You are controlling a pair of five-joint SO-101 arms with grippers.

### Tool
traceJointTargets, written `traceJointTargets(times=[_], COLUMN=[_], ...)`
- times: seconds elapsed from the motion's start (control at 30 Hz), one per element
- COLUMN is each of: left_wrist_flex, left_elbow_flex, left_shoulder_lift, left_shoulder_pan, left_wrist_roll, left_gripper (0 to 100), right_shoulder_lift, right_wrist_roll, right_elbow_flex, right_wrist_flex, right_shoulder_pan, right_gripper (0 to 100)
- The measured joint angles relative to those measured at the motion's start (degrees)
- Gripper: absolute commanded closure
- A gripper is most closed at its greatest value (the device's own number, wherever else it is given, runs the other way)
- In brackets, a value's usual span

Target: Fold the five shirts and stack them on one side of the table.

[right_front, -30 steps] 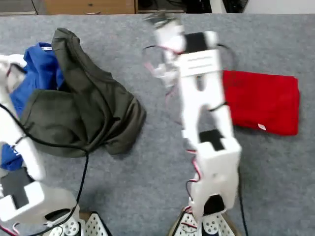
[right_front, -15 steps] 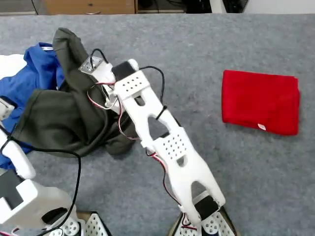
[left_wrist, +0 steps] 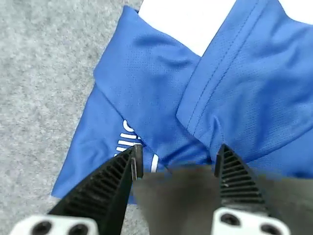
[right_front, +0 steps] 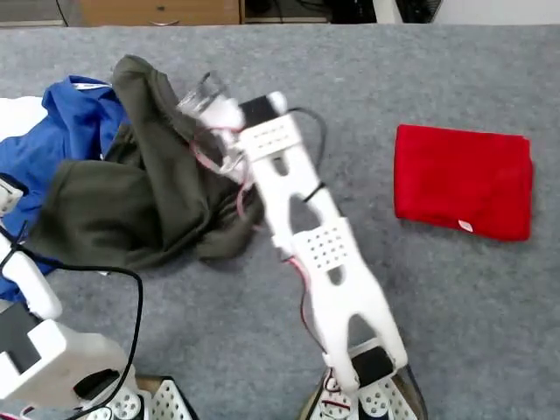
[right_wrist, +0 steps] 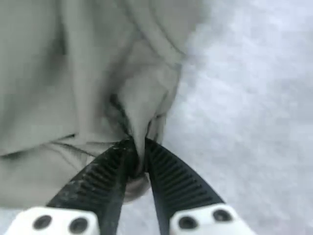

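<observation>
Fingers of the left gripper (left_wrist: 178, 159) hang spread over the blue shirt (left_wrist: 161, 88) at the 9 o'clock edge of the table (right_front: 455, 332), and farther in the right gripper (right_front: 214, 109) pinches a fold of the olive shirt (right_front: 131, 201), whose bulk lies from it toward 8 o'clock.

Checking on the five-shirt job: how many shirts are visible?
4: red shirt, folded, right; olive shirt mid-left, in right end effector; blue shirt partly under it; white shirt at left edge. A fifth may be hidden.

No legible text. White lettering (left_wrist: 123, 137) on blue mesh shirt (left_wrist: 161, 93) was partly hidden, unreadable. Small white label (right_front: 465, 226) on folded red shirt (right_front: 462, 179) was too small.
</observation>
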Motion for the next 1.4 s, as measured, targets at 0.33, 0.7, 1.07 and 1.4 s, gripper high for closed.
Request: traceJointTargets(times=[0.33,0.7,1.07,1.4], left_wrist_flex=[0.0,0.9,-12.1,-14.5], left_elbow_flex=[-4.3,-6.7,-6.9,-17.4], left_shoulder_lift=[0.0,-2.0,-2.0,18.6], left_shoulder_pan=[0.0,14.5,32.8,41.2], left_wrist_roll=[0.0,0.0,-0.1,0.0], left_gripper=[76,75,75,75], right_shoulder_lift=[-30.9,-78.2,-87.2,-82.7], right_wrist_roll=[9.1,27.3,25.5,16.1], right_elbow_flex=[33.1,76.5,104.4,121.6], right_wrist_flex=[0.0,-6.7,-27.7,-59.6], right_shoulder_pan=[14.9,16.5,15.9,9.8], right_gripper=[99.5,99.4,99.3,99.3])
